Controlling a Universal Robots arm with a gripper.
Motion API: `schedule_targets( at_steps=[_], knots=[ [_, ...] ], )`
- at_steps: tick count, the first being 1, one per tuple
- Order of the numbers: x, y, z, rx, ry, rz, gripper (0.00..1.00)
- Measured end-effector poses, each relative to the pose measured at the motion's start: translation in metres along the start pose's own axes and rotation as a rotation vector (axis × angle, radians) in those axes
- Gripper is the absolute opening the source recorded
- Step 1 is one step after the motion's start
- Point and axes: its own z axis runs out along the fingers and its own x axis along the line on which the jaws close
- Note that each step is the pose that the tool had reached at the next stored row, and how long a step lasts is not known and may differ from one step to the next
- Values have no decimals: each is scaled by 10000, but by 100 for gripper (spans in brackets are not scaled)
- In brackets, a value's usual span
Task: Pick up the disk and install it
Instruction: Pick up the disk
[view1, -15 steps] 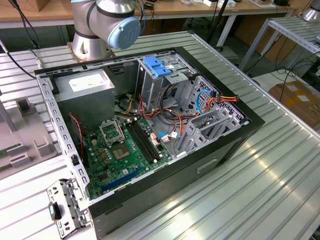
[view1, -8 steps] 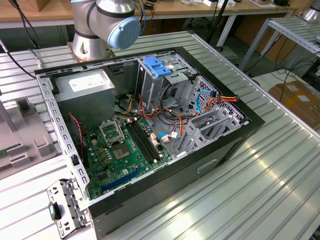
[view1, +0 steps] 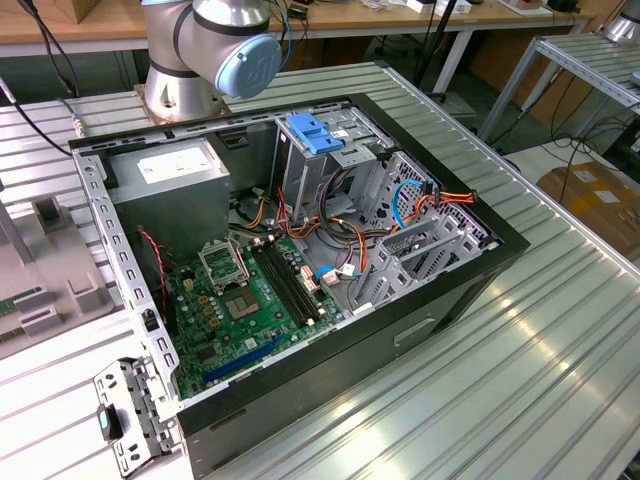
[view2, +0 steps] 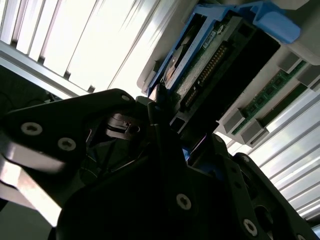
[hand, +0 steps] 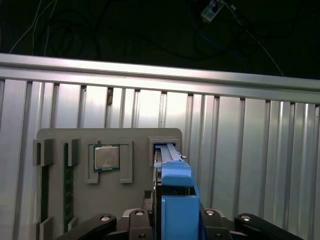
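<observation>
The disk (hand: 176, 200) stands on edge in a slot of a grey holder tray (hand: 110, 141); its blue plastic carrier faces the first wrist view. In the second wrist view the disk (view2: 215, 65) shows its connector edge and circuit board, framed by the blue carrier. My gripper (hand: 175, 222) straddles the disk, with a black finger (hand: 136, 220) tight against each side. The second wrist view has the gripper (view2: 175, 125) shut on the disk's lower part.
An open computer case (view1: 480, 290) lies on the ribbed metal table, with a motherboard (view1: 250, 300), a grey power-supply box (view1: 170, 175) and a drive cage topped by a blue bracket (view1: 315, 135). The arm's base (view1: 200, 50) stands behind it. The tray also holds a processor chip (hand: 106, 157) and memory sticks (hand: 67, 185).
</observation>
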Motion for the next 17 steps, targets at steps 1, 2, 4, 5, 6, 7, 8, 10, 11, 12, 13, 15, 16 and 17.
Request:
schedule_targets(
  at_steps=[1, 2, 4, 5, 6, 7, 8, 10, 11, 12, 13, 15, 16, 17],
  knots=[
    [0, 0, -2, 0, 0, 1, 37],
    [0, 0, -5, -1, 0, 0, 37],
    [0, 1, -11, -1, 0, 0, 37],
    [0, 1, -15, -1, 0, 0, 37],
    [0, 1, -18, -1, 0, 0, 37],
    [-1, 1, -21, -1, 0, 0, 37],
    [-1, 1, -25, 0, 0, 0, 37],
    [-1, 2, -32, -1, 0, 0, 37],
    [-1, 2, -35, 0, -1, 0, 37],
    [-1, 2, -38, 0, -1, 0, 37],
    [-1, 2, -44, -1, -1, 0, 37],
    [-2, 2, -50, 0, -1, 0, 37],
    [-1, 3, -54, 0, -1, 0, 37],
    [-2, 3, -56, 0, -1, 0, 37]
  ],
)
